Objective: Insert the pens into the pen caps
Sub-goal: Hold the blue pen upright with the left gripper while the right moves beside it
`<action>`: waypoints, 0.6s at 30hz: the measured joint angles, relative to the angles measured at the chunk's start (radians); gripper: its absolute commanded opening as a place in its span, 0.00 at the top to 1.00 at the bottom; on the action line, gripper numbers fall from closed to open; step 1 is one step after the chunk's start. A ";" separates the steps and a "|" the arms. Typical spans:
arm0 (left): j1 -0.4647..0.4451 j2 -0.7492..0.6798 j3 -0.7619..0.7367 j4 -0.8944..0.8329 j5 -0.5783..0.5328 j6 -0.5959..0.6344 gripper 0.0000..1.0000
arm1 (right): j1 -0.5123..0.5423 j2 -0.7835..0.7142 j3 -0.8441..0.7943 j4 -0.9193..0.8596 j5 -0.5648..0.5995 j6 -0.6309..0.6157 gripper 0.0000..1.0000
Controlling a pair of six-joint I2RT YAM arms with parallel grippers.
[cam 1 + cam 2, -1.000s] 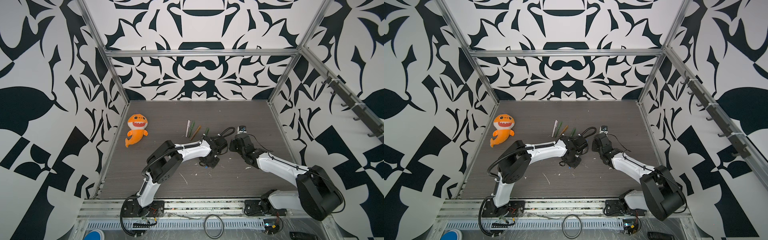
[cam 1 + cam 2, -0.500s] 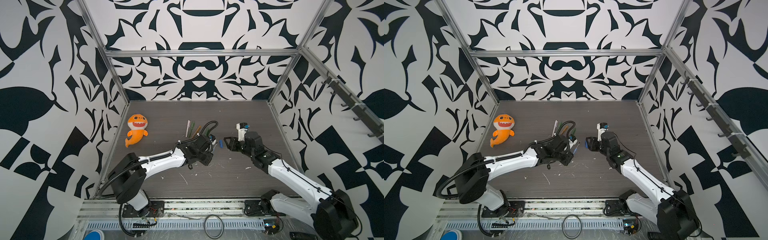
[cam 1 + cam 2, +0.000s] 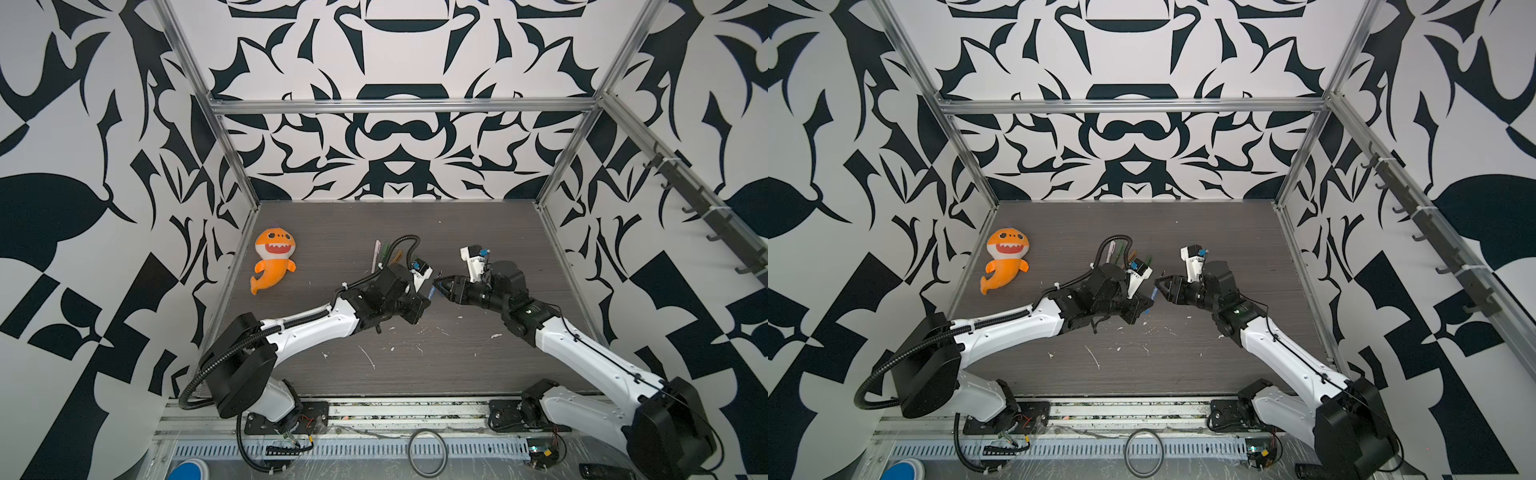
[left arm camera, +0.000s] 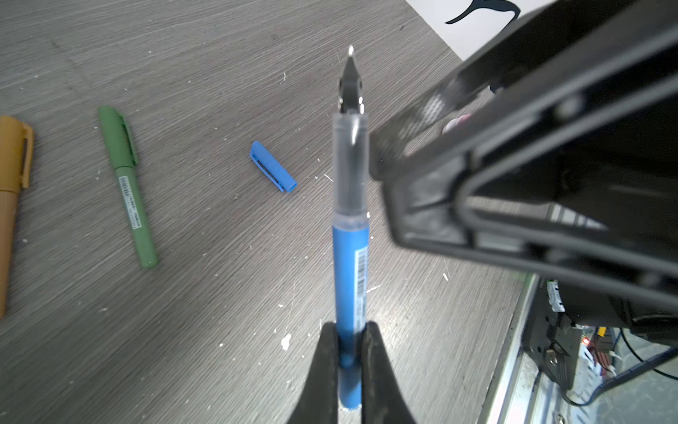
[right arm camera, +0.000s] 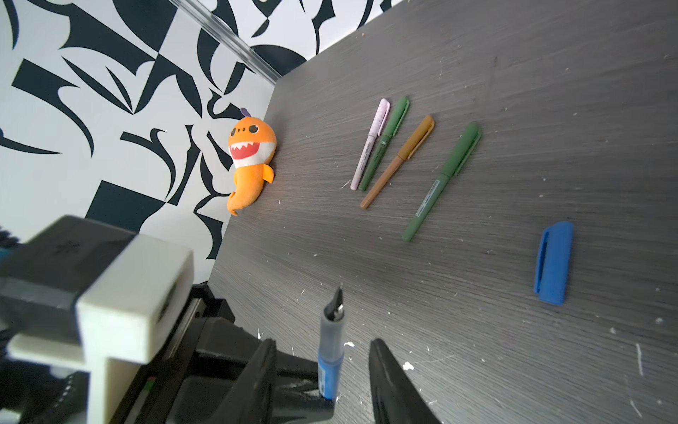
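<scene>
Blue pen, tail pinched in left tool, nib pointing outward

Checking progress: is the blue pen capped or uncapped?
Uncapped: the blue pen shows a bare dark nib, and the blue cap lies apart on the table.

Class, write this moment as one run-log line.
left hand: shut on blue pen | right hand: open | blue cap: loose on table

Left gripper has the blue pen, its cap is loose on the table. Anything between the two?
Nothing visible: only bare table lies between the blue pen in the left gripper and the blue cap. The open right gripper is on the pen's other side; the green pen lies beyond the cap.
</scene>
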 measured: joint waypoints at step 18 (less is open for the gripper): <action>0.007 -0.006 -0.003 0.033 0.053 -0.017 0.63 | 0.034 0.068 0.001 0.056 -0.024 0.045 0.95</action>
